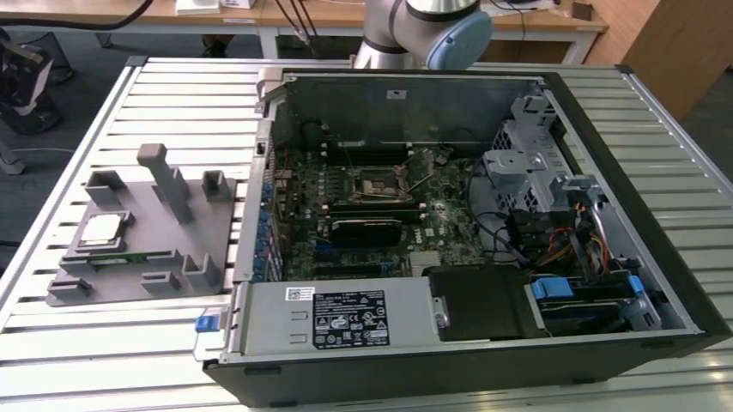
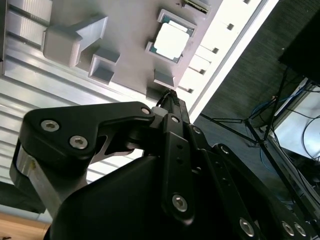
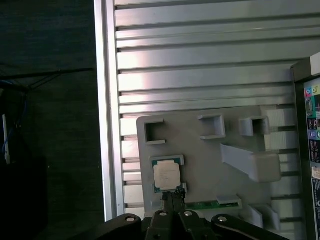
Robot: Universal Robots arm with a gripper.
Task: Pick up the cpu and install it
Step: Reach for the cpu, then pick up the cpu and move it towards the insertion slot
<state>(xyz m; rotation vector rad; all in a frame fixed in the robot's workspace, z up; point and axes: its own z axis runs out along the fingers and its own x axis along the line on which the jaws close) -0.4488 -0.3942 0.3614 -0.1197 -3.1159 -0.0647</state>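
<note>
On the exterior view's left, you are seeing the slatted metal table (image 1: 69, 343) with the grey holder tray (image 1: 143, 219) lying on it. The table's edge is running close past the tray at 9 o'clock, and bare slats are giving free room at 6 and 12 o'clock of it. The cpu (image 1: 103, 229) is resting flat in a square pocket at the tray's 9 o'clock side. A green memory stick (image 1: 120, 260) is lying just beside it at 6 o'clock.

In both wrist views the gripper (image 3: 172, 197) is hanging over the tray, its two fingers pressed together and carrying nothing. Their tips are showing just beside one edge of the cpu; whether they are touching it, I cannot tell.

At 3 o'clock of the tray the open computer case (image 1: 458, 378) is standing, its wall very near the tray. The arm (image 1: 424, 26) is being cut off at 12 o'clock. Inside the case, the square socket (image 1: 384, 184) is plain to see.
</note>
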